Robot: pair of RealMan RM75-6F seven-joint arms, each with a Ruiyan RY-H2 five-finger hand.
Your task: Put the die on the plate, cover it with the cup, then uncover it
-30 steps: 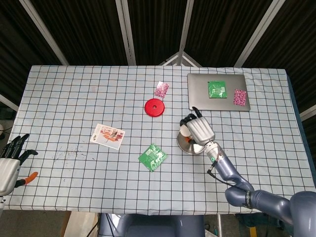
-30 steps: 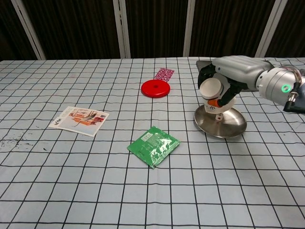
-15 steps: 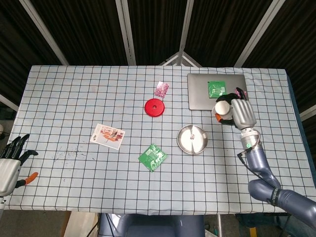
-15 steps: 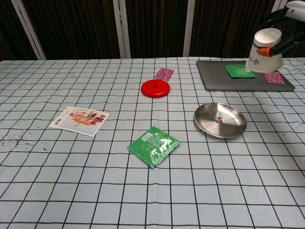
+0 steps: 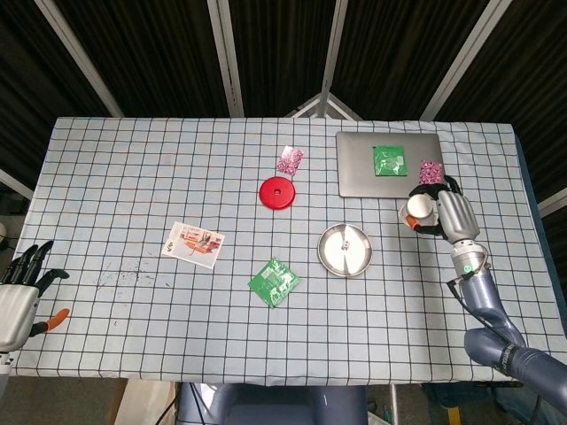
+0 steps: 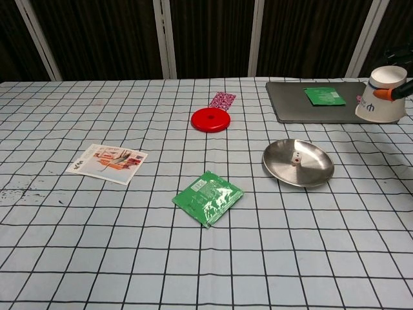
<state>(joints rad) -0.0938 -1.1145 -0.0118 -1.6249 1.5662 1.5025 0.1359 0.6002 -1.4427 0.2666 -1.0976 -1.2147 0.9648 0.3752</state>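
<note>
Right hand [image 5: 450,215] grasps the cup [image 6: 381,95] mouth-down near the table's right edge; die [image 6: 295,157] sits uncovered on the plate [image 6: 315,175]; left hand [image 5: 18,288] hangs released.

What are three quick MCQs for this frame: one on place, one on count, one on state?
1. Where is the small white die?
A. on the round metal plate
B. on the grey laptop
C. under the cup

2. How many green packets show?
A. one
B. two
C. three

3. The white paper cup is:
A. covering the die
B. lying tipped on the cloth
C. held by the right hand

Key: 1 A, the die sits bare in the plate; 2 B, one on the cloth, one on the grey laptop; 3 C, fingers wrap the cup beside the laptop.
</note>
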